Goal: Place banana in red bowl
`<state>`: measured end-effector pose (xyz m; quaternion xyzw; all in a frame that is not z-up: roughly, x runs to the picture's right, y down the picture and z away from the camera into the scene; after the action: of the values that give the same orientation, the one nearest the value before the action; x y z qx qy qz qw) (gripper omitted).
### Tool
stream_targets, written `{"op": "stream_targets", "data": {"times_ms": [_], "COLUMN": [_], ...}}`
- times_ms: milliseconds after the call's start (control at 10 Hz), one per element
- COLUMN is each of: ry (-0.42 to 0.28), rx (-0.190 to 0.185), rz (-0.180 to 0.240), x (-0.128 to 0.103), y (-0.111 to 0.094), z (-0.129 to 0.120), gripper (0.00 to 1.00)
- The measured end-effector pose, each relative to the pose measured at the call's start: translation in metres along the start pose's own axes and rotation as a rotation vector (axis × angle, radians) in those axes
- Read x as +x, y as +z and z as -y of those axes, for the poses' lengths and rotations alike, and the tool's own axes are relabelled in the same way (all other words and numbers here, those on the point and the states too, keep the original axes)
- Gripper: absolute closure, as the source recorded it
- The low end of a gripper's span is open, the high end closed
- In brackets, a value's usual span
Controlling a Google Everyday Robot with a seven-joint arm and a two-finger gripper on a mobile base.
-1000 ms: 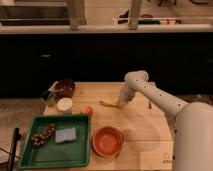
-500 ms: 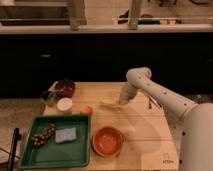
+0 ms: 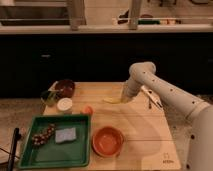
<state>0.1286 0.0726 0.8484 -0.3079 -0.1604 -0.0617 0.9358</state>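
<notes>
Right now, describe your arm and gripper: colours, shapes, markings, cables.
The arm is off-white, built of smooth rounded tubes with a bulbous joint and small dark dots along one link; a thin pale utensil with dark tips lies on the table beneath it. The gripper, pale like the arm, is beside the banana.

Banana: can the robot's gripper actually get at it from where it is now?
Probably yes. The gripper is right at one end of the banana, with nothing between them. The orange fruit and white cup lie apart on its other side.
</notes>
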Motion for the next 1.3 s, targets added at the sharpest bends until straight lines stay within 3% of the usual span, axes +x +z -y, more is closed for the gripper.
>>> {"op": "stream_targets", "data": {"times_ms": [900, 1300], "ry": [-0.058, -0.078], "rx": [-0.051, -0.064], "rz": [0.036, 0.055], "x": [-0.009, -0.017], "y": [-0.034, -0.038], "z": [-0.045, -0.063], "gripper": [0.98, 0.98]}}
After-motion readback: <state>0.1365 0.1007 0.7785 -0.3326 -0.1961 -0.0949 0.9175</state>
